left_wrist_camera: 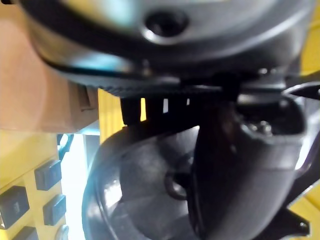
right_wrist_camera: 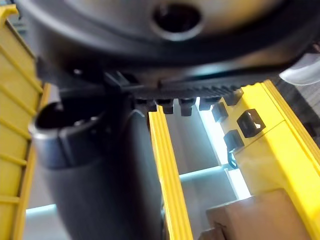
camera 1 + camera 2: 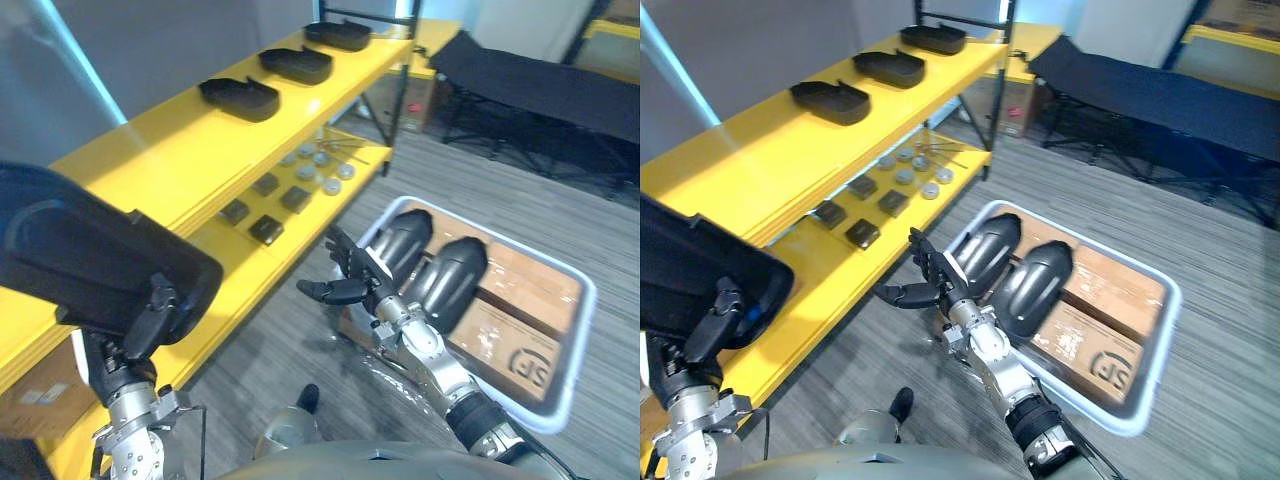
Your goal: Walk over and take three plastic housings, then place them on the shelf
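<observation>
One plastic housing (image 3: 90, 265) gripped, three shelved, two binned.
At lower left, the left hand (image 3: 150, 315) is clamped on the plastic housing's rim, its fingers largely hidden behind it. Along the top board of the yellow shelf (image 3: 150, 160), upper left, three shelf housings (image 3: 240, 97) (image 3: 296, 64) (image 3: 338, 35) are set in a row. On the lower board, four square parts (image 3: 266, 230) are laid beside round discs (image 3: 322, 172) too small to count. At centre, the right hand (image 3: 355, 280) is held empty, fingers spread. At right, two bin housings (image 3: 455, 275) are carried in the white bin (image 3: 580, 340) on partly covered cardboard boxes (image 3: 520, 330).
</observation>
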